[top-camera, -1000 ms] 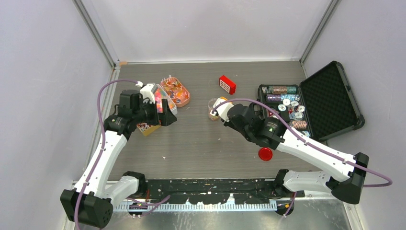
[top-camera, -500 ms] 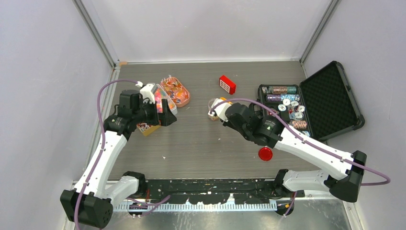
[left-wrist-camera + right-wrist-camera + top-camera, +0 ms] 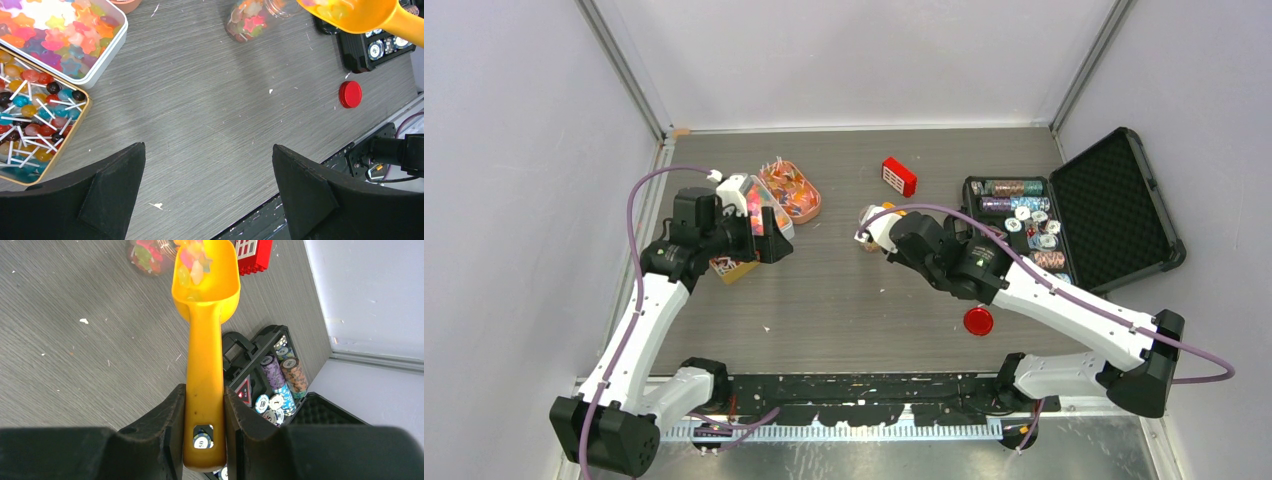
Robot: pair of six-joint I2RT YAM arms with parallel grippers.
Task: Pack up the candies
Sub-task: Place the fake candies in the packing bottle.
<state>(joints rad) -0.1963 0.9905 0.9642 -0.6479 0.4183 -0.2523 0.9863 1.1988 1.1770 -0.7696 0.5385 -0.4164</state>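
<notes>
Pour step: right gripper (image 3: 204, 395) clamped on yellow plastic scoop (image 3: 205, 340), candies (image 3: 191, 261) aboard, just beside small clear jar (image 3: 146, 255). Centre over jar mouth, tip slowly. Idle left gripper (image 3: 205, 152) jaws apart.

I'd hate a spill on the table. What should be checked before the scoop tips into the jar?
1. Grip: right gripper shut on scoop: ok.
2. Candies in scoop: ok.
3. Jar open, lid off on table: ok.
4. Scoop bowl over jar mouth: not ok, it sits beside the jar.
5. Left gripper open, clear of jar: ok.
6. Jar upright: cannot tell.
</notes>
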